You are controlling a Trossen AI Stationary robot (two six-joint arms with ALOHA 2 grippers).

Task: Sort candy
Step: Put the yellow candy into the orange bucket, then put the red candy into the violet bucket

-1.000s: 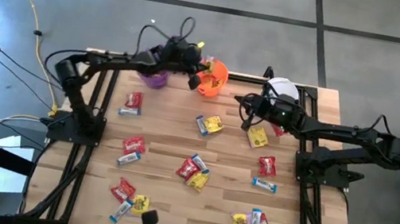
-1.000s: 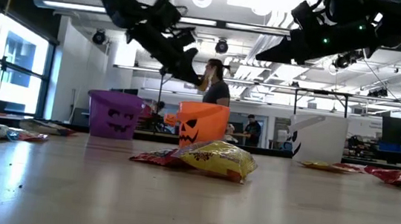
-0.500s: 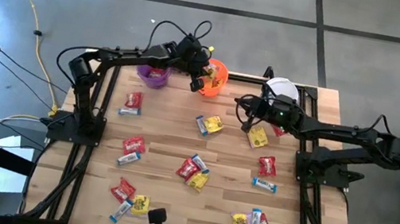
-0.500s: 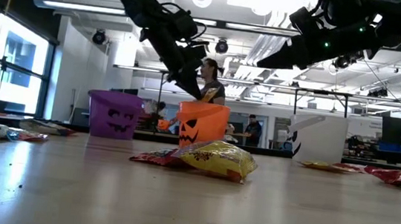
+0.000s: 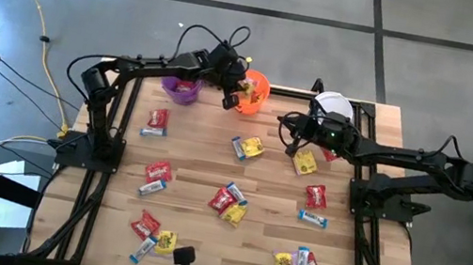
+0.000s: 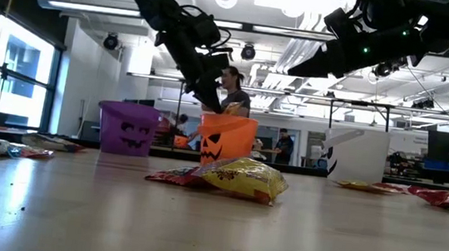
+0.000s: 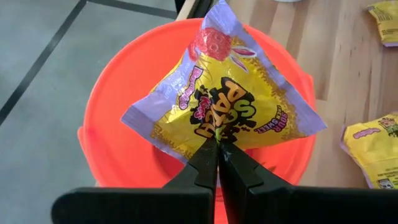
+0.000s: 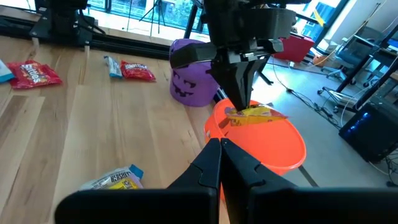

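My left gripper point(image 5: 235, 91) hangs over the orange bucket point(image 5: 256, 92), shut on a yellow candy packet point(image 7: 224, 106). The right wrist view shows that packet point(image 8: 255, 112) just above the bucket's mouth point(image 8: 277, 146). My right gripper point(image 5: 292, 137) is shut on nothing and hovers high above the table point(image 6: 297, 66), near a yellow packet point(image 5: 305, 162) lying flat on the wood. Several red, yellow and blue-and-white candies lie scattered over the table, such as the pile point(image 5: 230, 202) in the middle. My left gripper pinches the yellow packet by one edge point(image 7: 217, 140) between its two fingertips, coming from above and pointing down. The packet is lifted clear, lies roughly level below the fingers point(image 8: 242, 93) and spreads out over the orange bucket's opening point(image 7: 112, 106).
The purple bucket point(image 5: 182, 92) stands left of the orange one and the white bucket point(image 5: 332, 101) right of it, all along the far edge. Loose candy lies near the left edge point(image 5: 156, 121) and the near right corner point(image 5: 296, 263). People stand in the room beyond point(image 6: 236, 93).
My left gripper has lowered the yellow packet a little over the orange bucket's mouth, staying shut on it. For the last half second it has barely moved.
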